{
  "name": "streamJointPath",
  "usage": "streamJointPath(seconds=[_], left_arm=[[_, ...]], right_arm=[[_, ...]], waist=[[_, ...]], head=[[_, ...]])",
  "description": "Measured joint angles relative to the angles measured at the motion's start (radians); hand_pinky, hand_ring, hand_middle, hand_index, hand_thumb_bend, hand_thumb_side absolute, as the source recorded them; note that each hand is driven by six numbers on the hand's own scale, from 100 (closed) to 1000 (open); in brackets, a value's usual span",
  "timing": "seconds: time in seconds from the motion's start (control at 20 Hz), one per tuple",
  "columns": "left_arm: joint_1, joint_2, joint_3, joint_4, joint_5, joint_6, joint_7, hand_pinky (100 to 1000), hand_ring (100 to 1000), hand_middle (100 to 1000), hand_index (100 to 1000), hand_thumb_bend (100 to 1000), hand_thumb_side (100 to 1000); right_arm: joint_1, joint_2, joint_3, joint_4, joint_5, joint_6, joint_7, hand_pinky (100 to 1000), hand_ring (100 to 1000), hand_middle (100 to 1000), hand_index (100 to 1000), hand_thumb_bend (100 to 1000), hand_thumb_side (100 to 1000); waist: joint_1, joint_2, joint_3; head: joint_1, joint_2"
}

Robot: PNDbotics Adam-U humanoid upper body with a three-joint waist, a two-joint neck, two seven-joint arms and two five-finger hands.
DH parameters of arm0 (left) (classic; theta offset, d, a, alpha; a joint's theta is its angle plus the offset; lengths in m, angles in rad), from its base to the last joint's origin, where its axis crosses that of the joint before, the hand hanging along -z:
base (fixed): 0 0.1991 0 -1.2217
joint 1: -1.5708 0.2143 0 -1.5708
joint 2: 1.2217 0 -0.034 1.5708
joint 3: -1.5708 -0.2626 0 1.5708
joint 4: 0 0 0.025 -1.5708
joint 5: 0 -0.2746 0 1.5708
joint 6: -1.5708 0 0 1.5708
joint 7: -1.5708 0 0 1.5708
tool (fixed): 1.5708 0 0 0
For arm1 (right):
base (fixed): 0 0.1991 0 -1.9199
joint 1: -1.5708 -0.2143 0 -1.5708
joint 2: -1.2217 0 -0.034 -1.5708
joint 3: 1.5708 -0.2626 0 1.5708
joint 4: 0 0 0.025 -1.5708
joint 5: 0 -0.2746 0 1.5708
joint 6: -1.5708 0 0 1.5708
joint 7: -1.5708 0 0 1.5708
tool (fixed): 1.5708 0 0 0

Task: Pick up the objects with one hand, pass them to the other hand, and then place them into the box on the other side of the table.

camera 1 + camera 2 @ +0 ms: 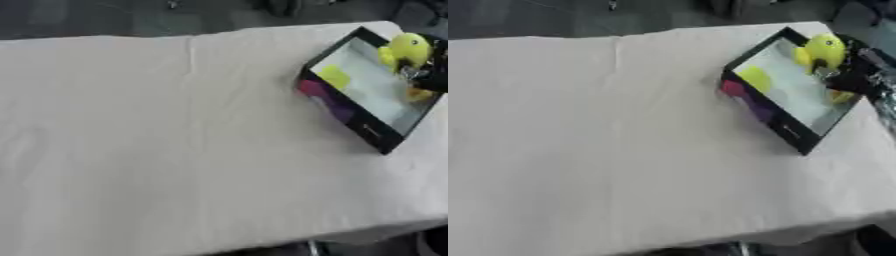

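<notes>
A black box (773,121) with a pale inside lies askew at the table's right side, with pink and purple print on its near wall. A flat yellow thing (754,78) rests inside at the box's left end. My right hand (856,76), black with silver parts, comes in from the right edge. Its fingers are curled round a rounded yellow toy (824,49), which hangs over the box's far right corner. A small yellow-orange bit (839,95) shows just below the hand, inside the box. My left hand shows in no view.
A creased white cloth (157,140) covers the whole table, with wide bare room to the left and front of the box. The table's front edge (262,245) runs along the bottom, and dark floor lies beyond the far edge.
</notes>
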Motion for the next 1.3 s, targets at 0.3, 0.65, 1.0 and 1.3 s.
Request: streamJointPath(seconds=[0.3, 0.65, 1.0, 1.3], left_arm=[[0.007, 0.0, 0.005, 0.0, 0.0, 0.002, 0.006, 745, 672, 729, 790, 344, 562], [0.009, 0.0, 0.005, 0.0, 0.0, 0.006, 0.012, 744, 671, 726, 790, 337, 546], [0.013, 0.0, 0.005, 0.0, 0.001, 0.008, 0.015, 744, 672, 722, 788, 332, 536], [0.013, 0.0, 0.005, 0.0, 0.001, 0.01, 0.016, 743, 671, 719, 783, 337, 538]], right_arm=[[0.009, 0.0, -0.014, 0.005, 0.115, -0.03, -0.04, 1000, 1000, 1000, 1000, 100, 277], [0.017, 0.0, -0.021, 0.004, 0.132, -0.055, -0.026, 1000, 1000, 1000, 1000, 230, 100], [0.015, 0.0, -0.024, 0.032, 0.123, -0.047, 0.004, 1000, 1000, 1000, 1000, 285, 212], [-0.011, 0.0, -0.023, 0.058, 0.129, -0.045, 0.031, 1000, 1000, 1000, 1000, 324, 143]], waist=[[0.002, 0.0, -0.002], [0.003, 0.001, -0.004], [0.001, 0.001, -0.002], [0.0, 0.002, 0.002]], head=[[0.007, 0.0], [0.012, 0.0], [0.012, 0.0], [0.009, 0.0]])
